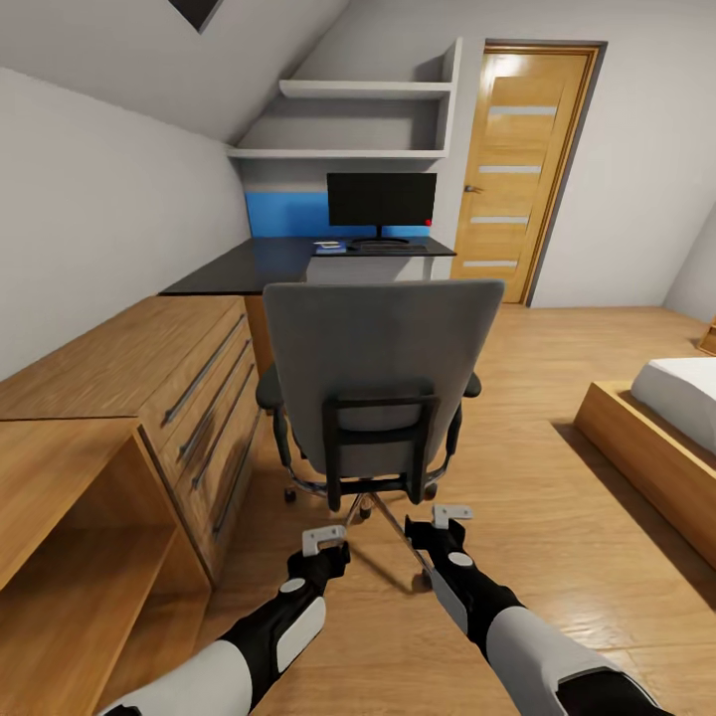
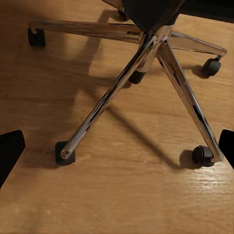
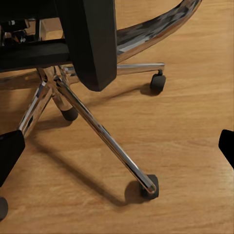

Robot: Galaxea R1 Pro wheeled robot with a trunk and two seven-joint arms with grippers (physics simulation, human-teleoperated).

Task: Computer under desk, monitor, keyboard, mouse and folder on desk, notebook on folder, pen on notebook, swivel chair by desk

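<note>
The swivel chair [image 1: 383, 363] stands just ahead of me with its grey back toward me, short of the desk [image 1: 249, 267]. On the black desk top the monitor [image 1: 381, 199] stands upright with the dark keyboard [image 1: 393, 248] in front of it. Left of the keyboard lies a thin blue folder [image 1: 329, 247] with a small pale piece on it. My left gripper [image 1: 324, 540] and right gripper [image 1: 452, 514] hang open and empty behind the chair's chrome base [image 2: 146, 58] [image 3: 97, 129]. Black fingertips [image 2: 9, 151] [image 3: 9, 151] sit at the frame edges, wide apart. The computer is hidden.
A long wooden drawer unit [image 1: 169, 368] and open low shelving [image 1: 70, 537] line the left wall. A bed [image 1: 661, 423] stands at the right. A wooden door [image 1: 517, 169] is beside the desk, with wall shelves [image 1: 358, 119] above it. Wood floor stretches right of the chair.
</note>
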